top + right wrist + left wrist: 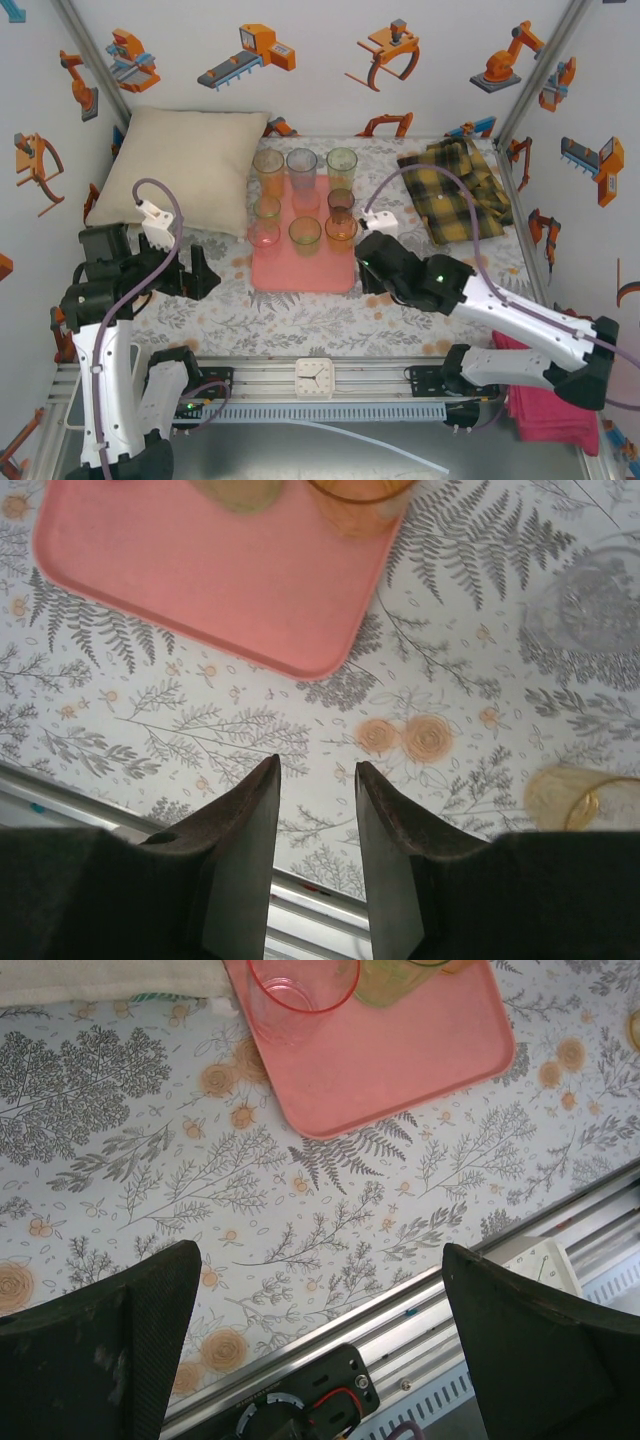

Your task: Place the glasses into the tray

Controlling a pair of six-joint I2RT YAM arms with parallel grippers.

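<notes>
My left gripper [320, 1260] spreads wide above the tablecloth [150, 1160]. My right gripper [317, 765] stands narrowly parted, empty, near the tray [200, 580] corner

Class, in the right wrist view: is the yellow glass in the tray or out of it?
Out. The yellow glass sits on the floral cloth, clear of the tray.

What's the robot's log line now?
left gripper: open, empty | right gripper: narrowly open, empty | salmon-pink flat tray: tinted tumblers on it | smoky-grey glass tumbler, amber glass tumbler: off tray
</notes>
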